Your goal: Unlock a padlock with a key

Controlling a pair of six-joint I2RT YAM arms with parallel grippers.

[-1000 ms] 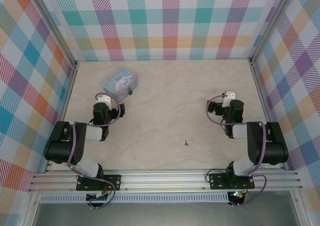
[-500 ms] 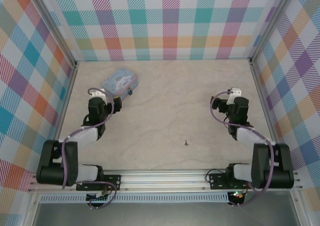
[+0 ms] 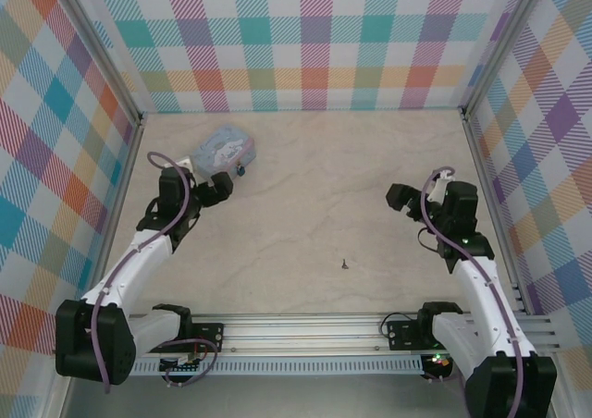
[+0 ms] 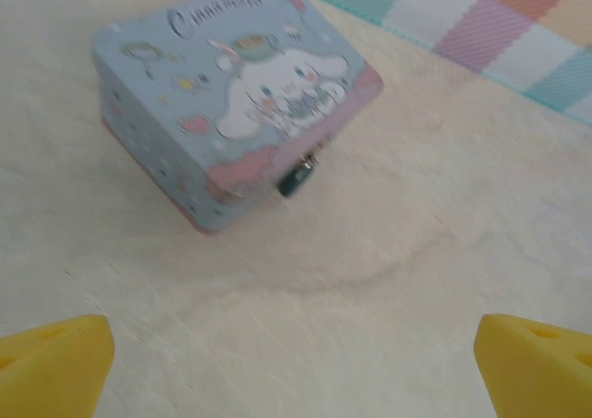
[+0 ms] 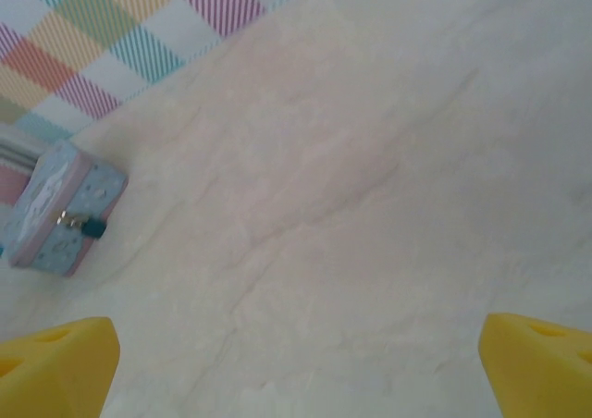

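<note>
The tiny blue padlock (image 3: 241,169) hangs on the front clasp of a pale blue cartoon-printed tin (image 3: 222,148) at the back left. In the left wrist view the padlock (image 4: 298,179) sits just beyond my open left gripper (image 4: 296,367), whose yellow fingertips (image 4: 51,362) stand wide apart over bare table. From above, the left gripper (image 3: 215,187) is just in front of the tin, not touching it. The small dark key (image 3: 343,264) lies alone on the table, front of centre. My right gripper (image 3: 400,198) hovers open and empty at mid right, well apart from the key. Its wrist view shows the padlock (image 5: 92,224) far off.
The marbled table (image 3: 305,205) is enclosed by checked walls at the back and both sides, with metal corner posts (image 3: 472,141). The tin (image 4: 231,94) stands near the back left corner. An aluminium rail (image 3: 305,330) at the front carries both arm bases.
Both arms have unfolded from their tucked poses. The left gripper has moved up and slightly back towards the tin. The right gripper has stretched out and shifted slightly right. The jaws stayed open.
</note>
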